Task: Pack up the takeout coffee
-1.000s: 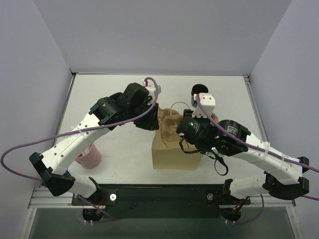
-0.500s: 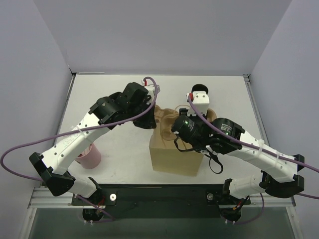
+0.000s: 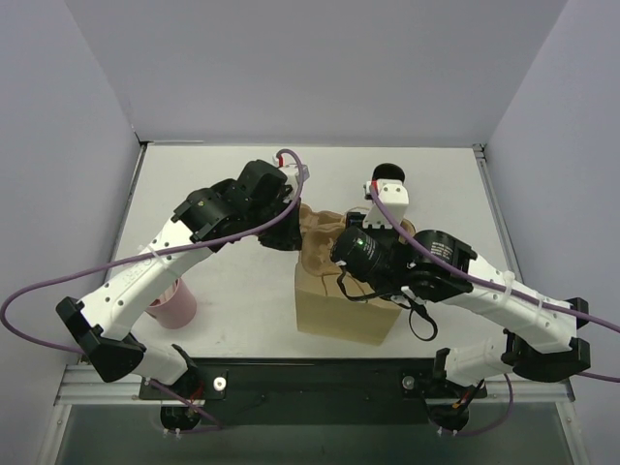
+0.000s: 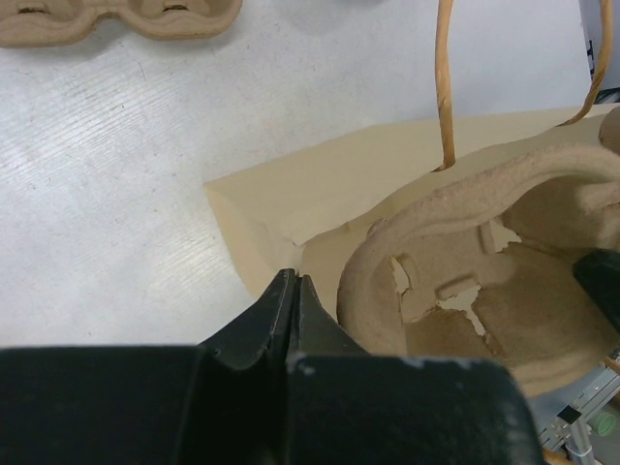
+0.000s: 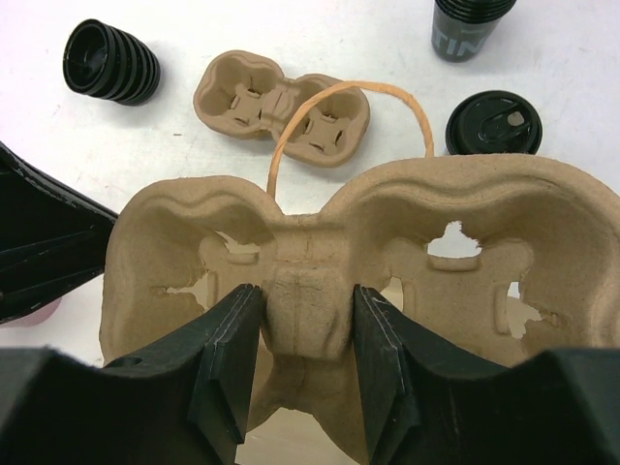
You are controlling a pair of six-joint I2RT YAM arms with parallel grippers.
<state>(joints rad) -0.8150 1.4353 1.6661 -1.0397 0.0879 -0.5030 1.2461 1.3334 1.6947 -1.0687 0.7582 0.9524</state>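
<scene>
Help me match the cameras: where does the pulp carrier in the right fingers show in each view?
Top external: carrier at centre, above the paper bag.
Left wrist: carrier fills the lower right.
Right wrist: carrier across the middle, between the fingers.
Shared landmark: the bag's handle, in both wrist views.

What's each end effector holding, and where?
Right end effector grips the pulp carrier by its centre ridge; left end effector apparently pinches the paper bag at its rim.

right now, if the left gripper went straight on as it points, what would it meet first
Most likely the paper bag: the left gripper seems pinched on its rim, jaws shut, with the tan wall lying just ahead. Depth is unclear.
</scene>
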